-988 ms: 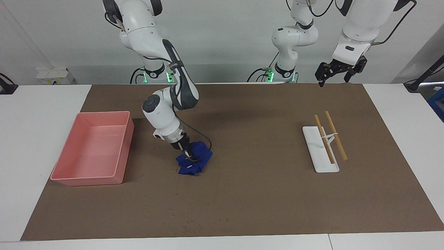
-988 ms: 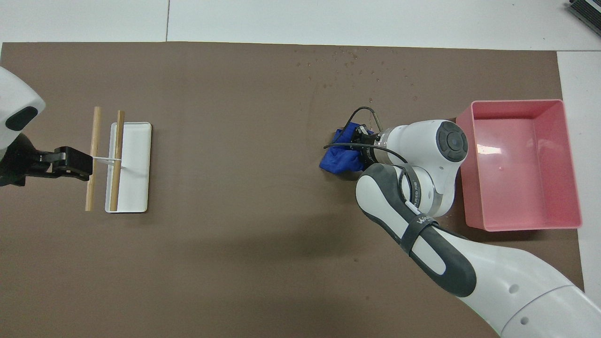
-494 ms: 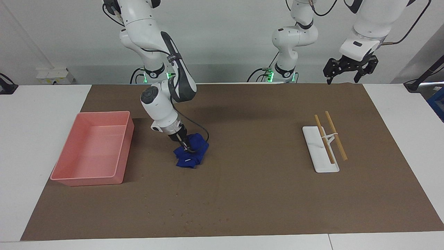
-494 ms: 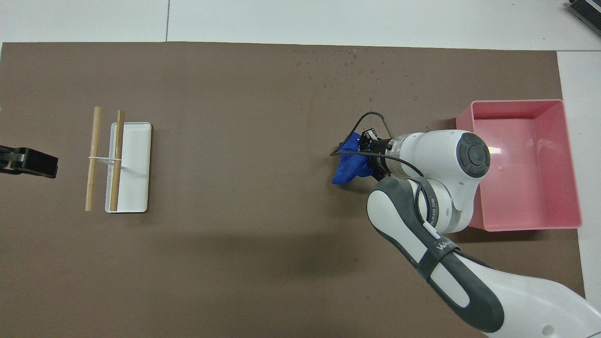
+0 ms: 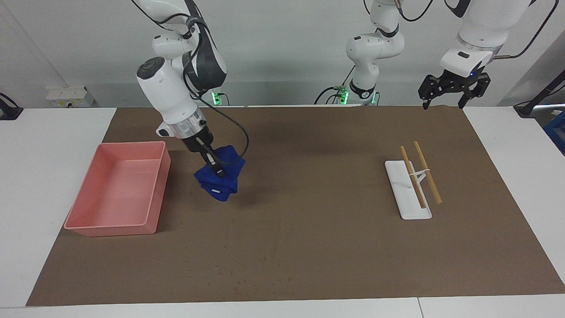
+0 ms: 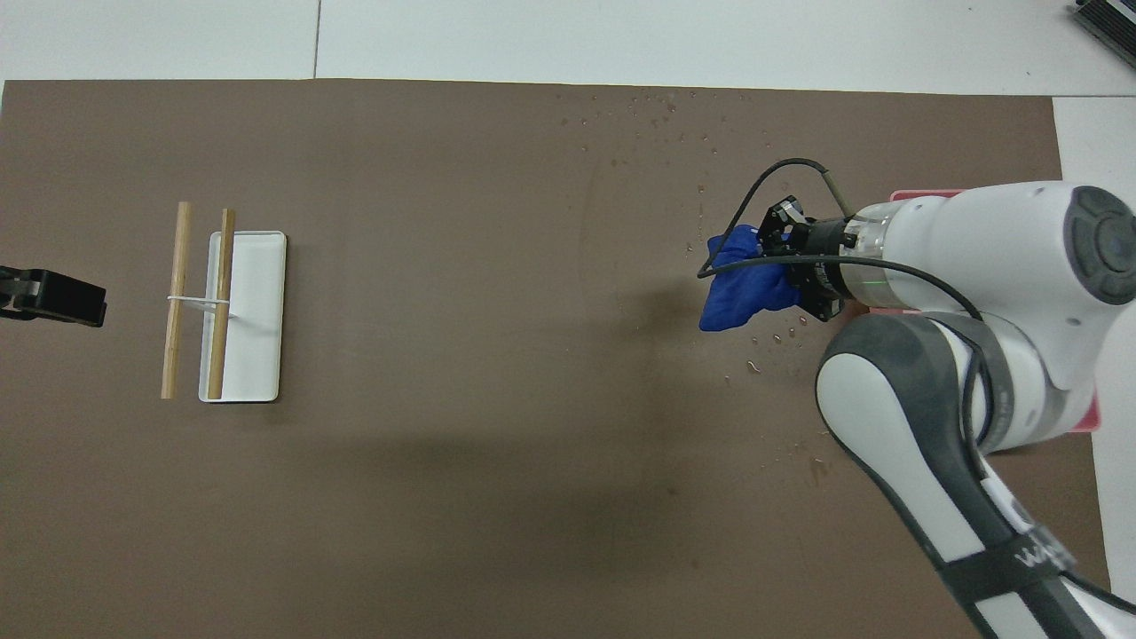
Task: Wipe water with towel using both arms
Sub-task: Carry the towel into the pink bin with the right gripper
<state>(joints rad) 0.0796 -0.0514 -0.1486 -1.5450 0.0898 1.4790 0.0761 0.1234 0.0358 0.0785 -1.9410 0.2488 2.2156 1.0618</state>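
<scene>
My right gripper point(image 5: 217, 171) is shut on the deep-blue towel point(image 5: 220, 176) and holds it bunched in the air over the brown mat, beside the pink bin; a shadow lies under it. In the overhead view the towel point(image 6: 741, 288) hangs from the same gripper point(image 6: 774, 266). The water shows as tiny droplets point(image 5: 247, 274) on the mat, farther from the robots than the towel, and in the overhead view point(image 6: 666, 115). A few drops point(image 6: 772, 337) also lie close under the towel. My left gripper point(image 5: 443, 105) waits open and raised over the left arm's end of the mat; it also shows overhead point(image 6: 53, 300).
A pink bin point(image 5: 128, 144) stands at the right arm's end of the mat; overhead the arm covers most of it point(image 6: 923, 193). A white tray point(image 5: 399, 185) with two wooden sticks point(image 5: 428, 172) lies toward the left arm's end, also overhead point(image 6: 257, 311).
My right gripper has lifted the towel off the mat and carried it toward the pink bin. My left gripper has drawn back toward its own end of the table.
</scene>
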